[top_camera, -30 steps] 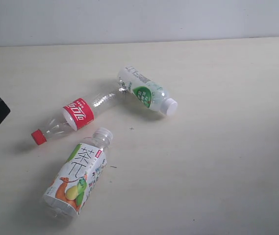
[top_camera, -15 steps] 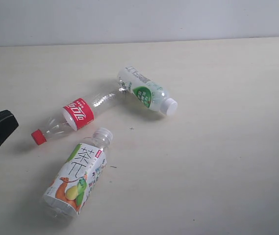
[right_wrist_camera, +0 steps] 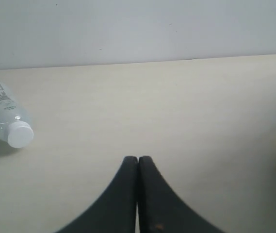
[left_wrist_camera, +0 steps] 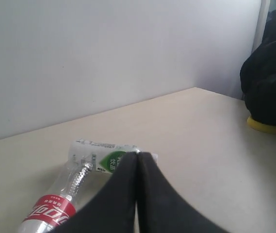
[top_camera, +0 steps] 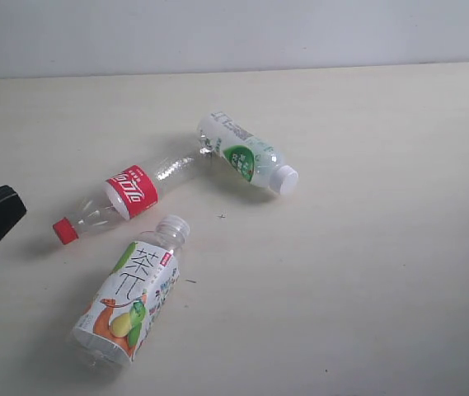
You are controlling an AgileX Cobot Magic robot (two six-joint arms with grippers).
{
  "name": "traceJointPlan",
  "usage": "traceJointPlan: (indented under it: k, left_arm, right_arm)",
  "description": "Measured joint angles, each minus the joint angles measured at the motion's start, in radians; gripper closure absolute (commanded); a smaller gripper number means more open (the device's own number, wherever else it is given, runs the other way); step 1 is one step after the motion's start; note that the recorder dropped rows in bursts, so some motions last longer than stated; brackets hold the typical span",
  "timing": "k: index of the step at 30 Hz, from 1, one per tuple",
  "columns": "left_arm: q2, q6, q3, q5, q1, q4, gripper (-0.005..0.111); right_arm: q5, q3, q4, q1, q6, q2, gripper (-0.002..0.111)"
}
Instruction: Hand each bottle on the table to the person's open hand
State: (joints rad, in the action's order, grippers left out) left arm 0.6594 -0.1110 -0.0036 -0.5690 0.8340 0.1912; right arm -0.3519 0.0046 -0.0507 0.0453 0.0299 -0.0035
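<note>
The table (top_camera: 382, 272) meets a pale wall along its far edge, and bare cream surface stretches to the right of the bottles. 3 bottles lie on their sides left of the middle. The tea bottle (top_camera: 131, 297) carries a large "茶" above pictured fruit. The red-label bottle (top_camera: 131, 194) has white script that I cannot read. The print on the white-green bottle (top_camera: 242, 153) is too small to read. The bases of the red-label and white-green bottles meet, and the tea bottle's neck lies just beside the red label.

The left gripper (left_wrist_camera: 138, 156) is pressed closed and holds nothing. It hangs at the table's left side, near the red cap but apart from it. The right gripper (right_wrist_camera: 138, 158) is also closed and empty, well apart from the white-green bottle.
</note>
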Motion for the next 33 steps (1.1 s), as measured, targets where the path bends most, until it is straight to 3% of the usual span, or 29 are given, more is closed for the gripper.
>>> traceJointPlan:
  k: [4, 11, 13, 26, 33]
  left_arm:
    - [-0.153, 0.138, 0.000, 0.132, -0.154, 0.000, 0.106]
    - [-0.331, 0.235, 0.000, 0.301, -0.427, 0.000, 0.106]
    - [-0.347, 0.242, 0.000, 0.312, -0.468, 0.000, 0.106]
    - [-0.347, 0.242, 0.002, 0.305, -0.484, 0.000, 0.106]
    - [-0.347, 0.268, 0.002, 0.202, -0.484, 0.055, 0.106]
  right_arm:
    - [0.000, 0.000, 0.000, 0.000, 0.000, 0.000, 0.108]
    - [0.000, 0.000, 0.000, 0.000, 0.000, 0.000, 0.108]
    - [0.000, 0.000, 0.000, 0.000, 0.000, 0.000, 0.108]
    - [0.000, 0.000, 0.000, 0.000, 0.000, 0.000, 0.108]
    - [0.000, 0.000, 0.000, 0.000, 0.000, 0.000, 0.108]
